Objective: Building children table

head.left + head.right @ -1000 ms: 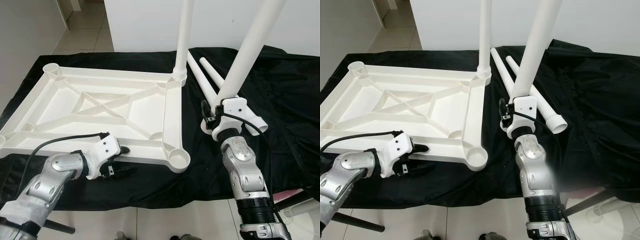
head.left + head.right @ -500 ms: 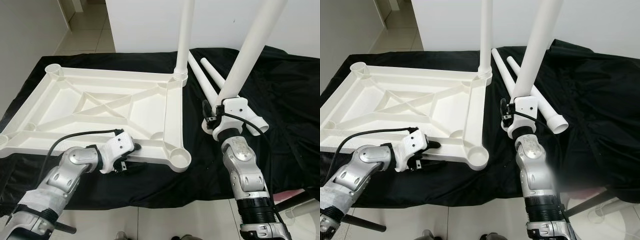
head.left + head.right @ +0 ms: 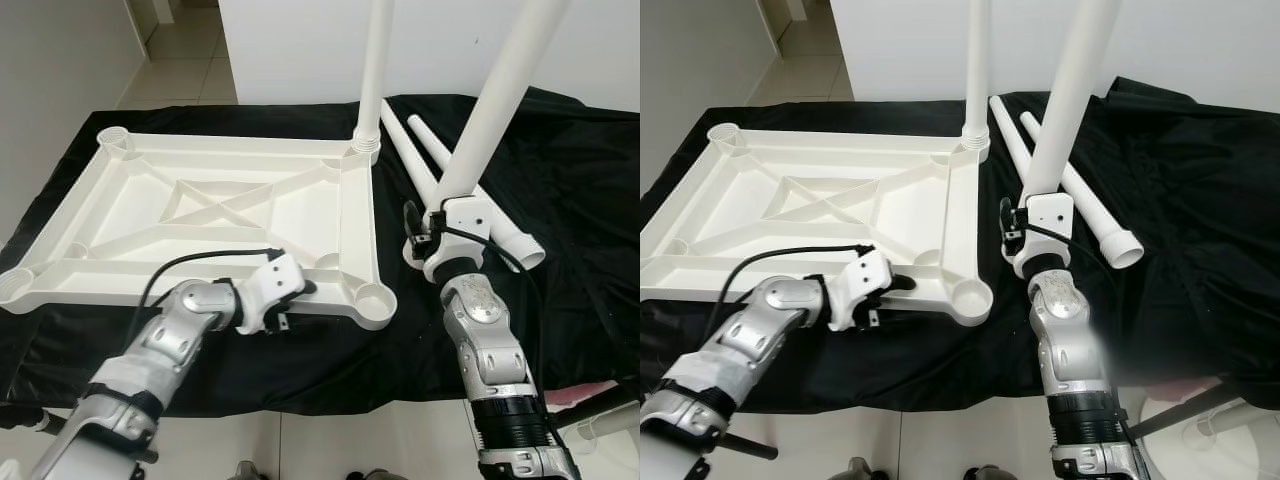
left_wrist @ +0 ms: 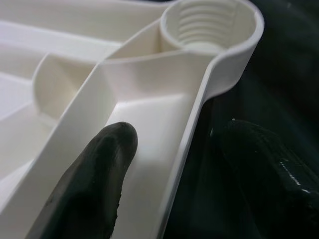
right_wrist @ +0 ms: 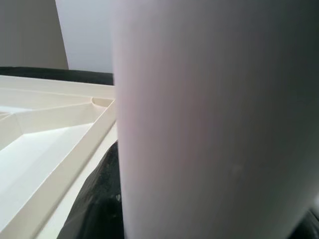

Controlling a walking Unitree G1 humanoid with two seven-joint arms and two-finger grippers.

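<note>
The left gripper (image 4: 169,164) straddles the near rim of the upturned tabletop (image 3: 215,215) on the black cloth (image 3: 580,170), jaws spread, while the right gripper (image 3: 432,238) pinches a white leg (image 3: 490,110) upright, apparently next needing lowering into the threaded corner socket (image 3: 373,297)

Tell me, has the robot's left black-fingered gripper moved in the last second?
Yes. The left gripper slid along the near rim of the upturned white plastic tabletop toward its near-right corner socket, and its fingers now straddle that rim.

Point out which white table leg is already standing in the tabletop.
The upright leg in the tabletop's far right corner socket; two lie on the cloth, one is in the right gripper.
</note>
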